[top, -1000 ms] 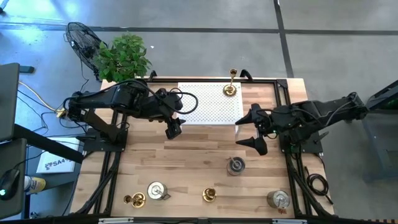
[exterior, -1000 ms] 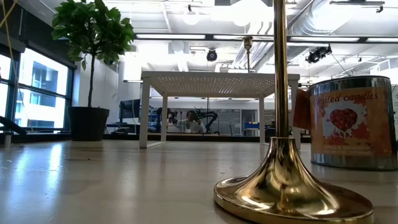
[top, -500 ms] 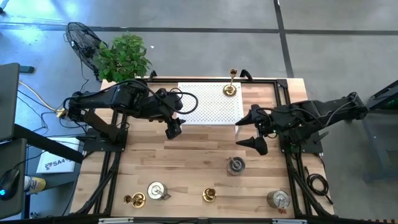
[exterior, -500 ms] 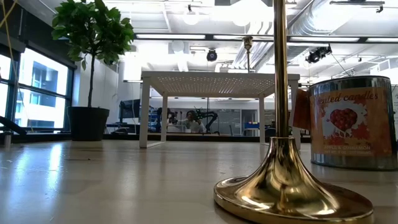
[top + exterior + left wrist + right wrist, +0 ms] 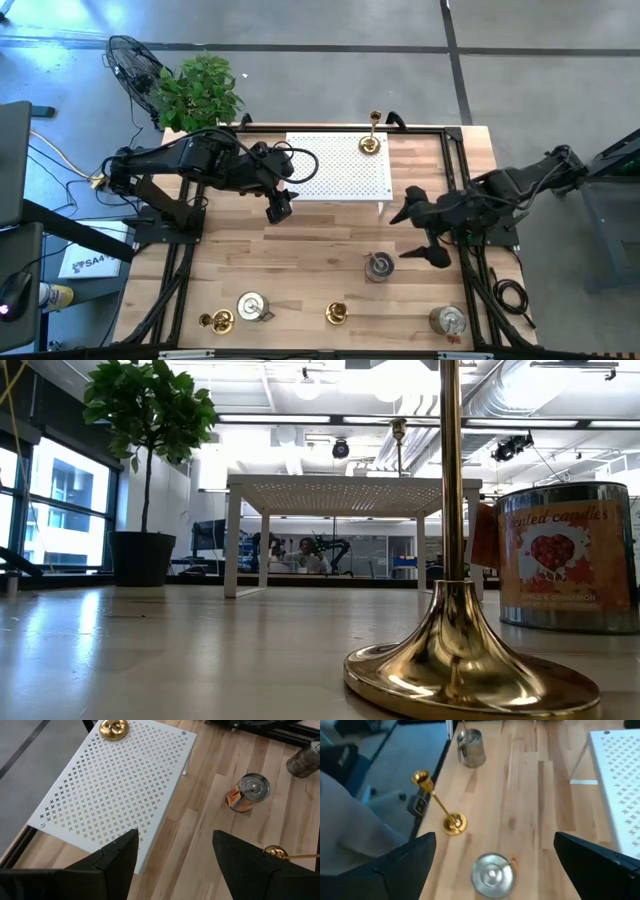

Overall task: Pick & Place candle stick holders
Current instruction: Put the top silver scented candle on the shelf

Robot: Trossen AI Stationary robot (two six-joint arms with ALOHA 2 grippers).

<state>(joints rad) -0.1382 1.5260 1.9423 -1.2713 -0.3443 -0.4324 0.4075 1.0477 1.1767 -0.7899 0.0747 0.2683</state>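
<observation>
A gold candlestick (image 5: pixel 371 143) stands by its round base on the white perforated platform (image 5: pixel 338 165) at the far side. On the wood stand a silver cylinder (image 5: pixel 379 266), and near the front edge two gold sticks (image 5: pixel 337 313) (image 5: pixel 218 321) and two silver cylinders (image 5: pixel 253 306) (image 5: pixel 449 320). My right gripper (image 5: pixel 421 236) is open, up and to the right of the first silver cylinder, which shows between its fingers in the right wrist view (image 5: pixel 492 875). My left gripper (image 5: pixel 277 206) is open and empty over the platform's near left edge (image 5: pixel 130 840).
A potted plant (image 5: pixel 198 90) and a fan (image 5: pixel 132 62) stand beyond the table's far left corner. In the low view a gold base (image 5: pixel 470 660) and a labelled candle tin (image 5: pixel 565 560) stand close to the camera. Bare wood lies between the platform and the front row.
My right gripper has gone toward the table's near edge and a little to the right, away from the platform's corner and toward the silver cylinder, staying open. My left arm has kept still.
</observation>
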